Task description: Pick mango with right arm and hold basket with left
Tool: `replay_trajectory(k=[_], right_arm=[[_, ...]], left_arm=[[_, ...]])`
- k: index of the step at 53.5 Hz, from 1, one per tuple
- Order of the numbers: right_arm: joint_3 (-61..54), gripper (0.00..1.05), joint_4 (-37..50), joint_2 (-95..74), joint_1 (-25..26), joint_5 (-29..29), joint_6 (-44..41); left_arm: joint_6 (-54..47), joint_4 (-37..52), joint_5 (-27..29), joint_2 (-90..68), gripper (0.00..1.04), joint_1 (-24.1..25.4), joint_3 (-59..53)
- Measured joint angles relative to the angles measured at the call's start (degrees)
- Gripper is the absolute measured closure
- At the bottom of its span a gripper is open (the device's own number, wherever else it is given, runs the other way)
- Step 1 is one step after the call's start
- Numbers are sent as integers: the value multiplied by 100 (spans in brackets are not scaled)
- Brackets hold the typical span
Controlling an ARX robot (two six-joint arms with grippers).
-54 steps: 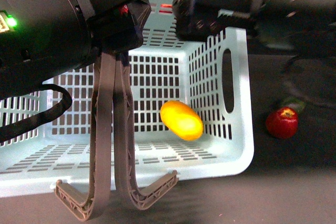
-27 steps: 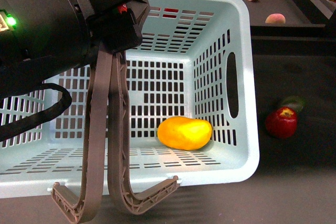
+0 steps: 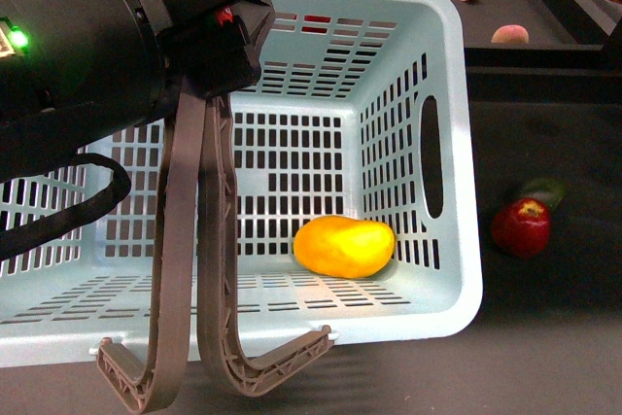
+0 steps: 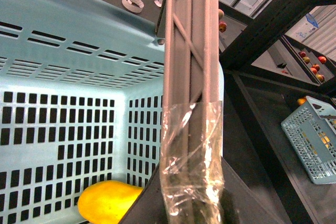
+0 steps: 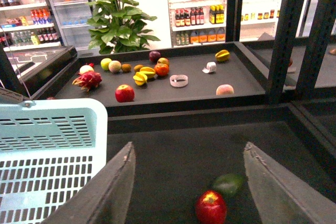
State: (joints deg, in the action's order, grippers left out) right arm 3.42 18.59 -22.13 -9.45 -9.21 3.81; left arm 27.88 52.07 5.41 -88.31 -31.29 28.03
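The yellow-orange mango (image 3: 345, 246) lies on the floor of the light turquoise basket (image 3: 457, 143), against its right wall. It shows too in the left wrist view, the mango (image 4: 107, 202) low inside the basket (image 4: 79, 19). My left gripper (image 4: 191, 182) is at the basket, its two grey-brown fingers partly wrapped in clear film. My right gripper (image 5: 189, 148) is open and empty, over the dark table to the right of the basket (image 5: 52, 114). It is out of the front view.
A red apple (image 3: 522, 227) and a green fruit (image 3: 542, 190) lie on the table right of the basket, below my right gripper. A raised back shelf (image 5: 247, 85) carries several fruits and a tape roll (image 5: 178, 81). Another turquoise basket (image 4: 310, 135) stands farther off.
One second ago my right arm hung over the basket and the mango was in mid-air. The arm has left the front view and the mango has settled on the basket floor.
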Motion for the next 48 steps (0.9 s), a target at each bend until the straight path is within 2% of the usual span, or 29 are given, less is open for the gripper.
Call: replay_trajectory(k=[7,13,20,41,48], right_arm=[[-90,67,-188,275,205,223,-249],[-170,84,-339,483,730,857,-317],[-313,104,-326,691,922,892,-358],[-313,103,-868,1244,933,916,-361],[-308,103,-1808,2031,933,929,-365]], left_arm=[[-22,0,-2,0,98,-7,0],[-17,0,2,0,98,-4,0],[-24,0,7,0,98,0,0],[-22,0,0,0,98,-2,0],[-24,0,0,0,98,0,2]])
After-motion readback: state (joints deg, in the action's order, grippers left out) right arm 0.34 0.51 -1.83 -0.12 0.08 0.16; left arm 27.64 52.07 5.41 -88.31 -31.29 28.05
